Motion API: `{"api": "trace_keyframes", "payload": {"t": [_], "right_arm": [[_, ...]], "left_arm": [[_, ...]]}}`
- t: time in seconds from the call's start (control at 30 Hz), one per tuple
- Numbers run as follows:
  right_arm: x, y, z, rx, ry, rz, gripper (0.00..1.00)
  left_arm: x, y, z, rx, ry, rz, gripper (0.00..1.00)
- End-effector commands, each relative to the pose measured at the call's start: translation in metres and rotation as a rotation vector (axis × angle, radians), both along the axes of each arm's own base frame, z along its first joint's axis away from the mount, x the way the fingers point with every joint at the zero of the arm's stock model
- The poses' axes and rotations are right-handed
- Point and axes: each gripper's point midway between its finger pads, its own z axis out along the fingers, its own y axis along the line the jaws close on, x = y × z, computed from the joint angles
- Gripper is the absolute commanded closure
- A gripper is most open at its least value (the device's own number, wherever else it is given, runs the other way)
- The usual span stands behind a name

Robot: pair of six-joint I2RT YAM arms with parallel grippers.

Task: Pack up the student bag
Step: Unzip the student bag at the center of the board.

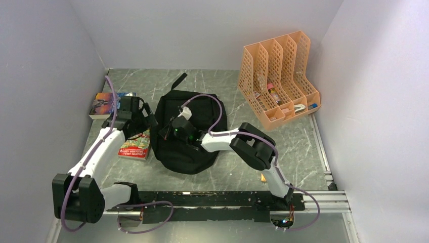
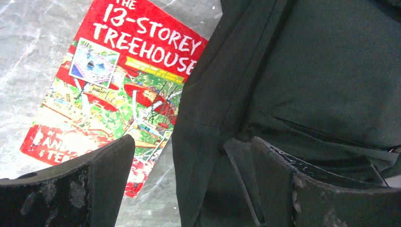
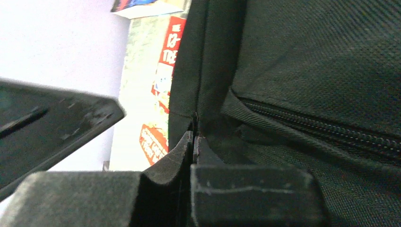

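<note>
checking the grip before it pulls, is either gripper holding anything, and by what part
The right gripper looks shut on a seam fold of the student bag beside its zipper. The left gripper is open, holding nothing.

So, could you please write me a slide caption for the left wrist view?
Open left claw over the edge of the bag, a red book lying flat beside it.

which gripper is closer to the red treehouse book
Left. The left gripper hangs open right by the book; the right gripper pinches the student bag at a seam, farther off.
</note>
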Motion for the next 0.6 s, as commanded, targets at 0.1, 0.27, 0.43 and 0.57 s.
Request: {"api": "trace_keyframes", "payload": {"t": [0.1,0.27,0.43,0.57], "right_arm": [[-0.008,0.012,0.057,0.169,-0.192,0.102,1.0],[-0.012,0.012,0.065,0.196,-0.233,0.13,1.0],[-0.014,0.01,0.067,0.194,-0.258,0.142,1.0],[-0.017,0.009,0.067,0.188,-0.272,0.157,1.0]], "left_arm": [[0.037,-0.013,0.019,-0.059,-0.071,-0.016,0.04],[0.047,-0.017,0.006,-0.071,-0.05,-0.021,0.07],[0.049,-0.019,-0.012,-0.07,-0.009,-0.033,0.09],[0.052,-0.017,-0.018,-0.064,0.0,-0.03,0.1]]}}
